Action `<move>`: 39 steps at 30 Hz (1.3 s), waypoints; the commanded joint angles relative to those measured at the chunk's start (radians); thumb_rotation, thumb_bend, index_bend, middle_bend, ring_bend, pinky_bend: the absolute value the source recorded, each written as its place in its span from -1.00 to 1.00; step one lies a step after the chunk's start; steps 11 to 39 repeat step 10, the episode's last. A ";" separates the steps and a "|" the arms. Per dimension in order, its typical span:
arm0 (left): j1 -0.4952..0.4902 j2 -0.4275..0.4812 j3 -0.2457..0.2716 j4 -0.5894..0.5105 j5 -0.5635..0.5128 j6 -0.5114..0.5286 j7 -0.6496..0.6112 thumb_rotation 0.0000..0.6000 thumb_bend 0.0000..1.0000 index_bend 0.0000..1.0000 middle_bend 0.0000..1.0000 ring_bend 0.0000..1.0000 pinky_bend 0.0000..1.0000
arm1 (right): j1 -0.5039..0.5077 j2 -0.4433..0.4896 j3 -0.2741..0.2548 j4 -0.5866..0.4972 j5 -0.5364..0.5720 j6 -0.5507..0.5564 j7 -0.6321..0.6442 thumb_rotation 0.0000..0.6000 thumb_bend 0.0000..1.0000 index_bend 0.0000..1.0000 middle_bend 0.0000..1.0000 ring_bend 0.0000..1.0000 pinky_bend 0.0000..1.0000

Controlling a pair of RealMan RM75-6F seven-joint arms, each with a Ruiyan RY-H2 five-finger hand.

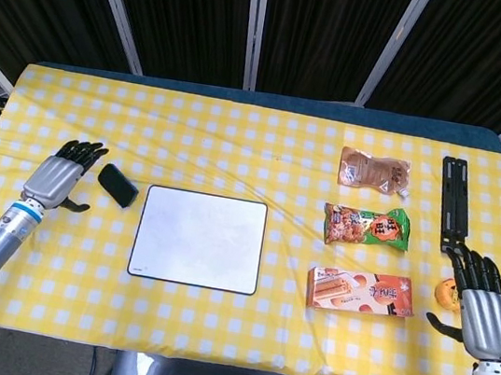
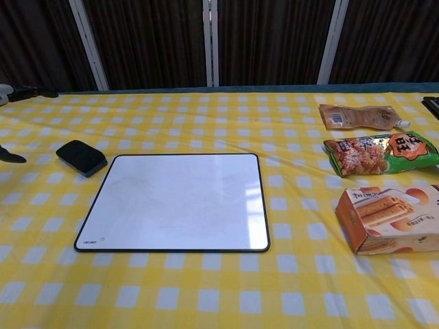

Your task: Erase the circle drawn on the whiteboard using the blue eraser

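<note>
The whiteboard [image 1: 198,238] in the middle of the frame looks clean with no circle on it, so the rubbing seems done. The eraser [image 1: 118,186], a small dark block, lies on the cloth just left of the board's upper left corner. The left hand [image 1: 55,180] sits beside it at the left edge, fingers spread and holding nothing, and the right hand [image 1: 483,307] at the lower right is spread and empty too; I think both just need to pull away.

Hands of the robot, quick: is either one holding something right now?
Left hand: open, fingers spread, holding nothing; the eraser lies on the table beside it.
Right hand: open, holding nothing.
</note>
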 commanded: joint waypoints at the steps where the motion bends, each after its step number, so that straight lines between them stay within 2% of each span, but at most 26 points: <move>1: 0.094 0.102 -0.031 -0.203 -0.069 0.146 0.126 1.00 -1.00 -1.00 -1.00 -1.00 -1.00 | -0.001 0.005 0.000 0.000 -0.011 0.006 0.016 1.00 -1.00 -1.00 -1.00 -1.00 -1.00; 6: 0.206 0.193 -0.018 -0.419 -0.091 0.301 0.202 1.00 -1.00 -1.00 -1.00 -1.00 -1.00 | -0.002 0.010 -0.004 -0.004 -0.033 0.018 0.034 1.00 -1.00 -1.00 -1.00 -1.00 -1.00; 10: 0.282 0.239 0.000 -0.535 -0.099 0.395 0.248 1.00 -1.00 -1.00 -1.00 -1.00 -1.00 | -0.003 0.012 -0.007 -0.001 -0.039 0.018 0.047 1.00 -1.00 -1.00 -1.00 -1.00 -1.00; 39: 0.282 0.239 0.000 -0.535 -0.099 0.395 0.248 1.00 -1.00 -1.00 -1.00 -1.00 -1.00 | -0.003 0.012 -0.007 -0.001 -0.039 0.018 0.047 1.00 -1.00 -1.00 -1.00 -1.00 -1.00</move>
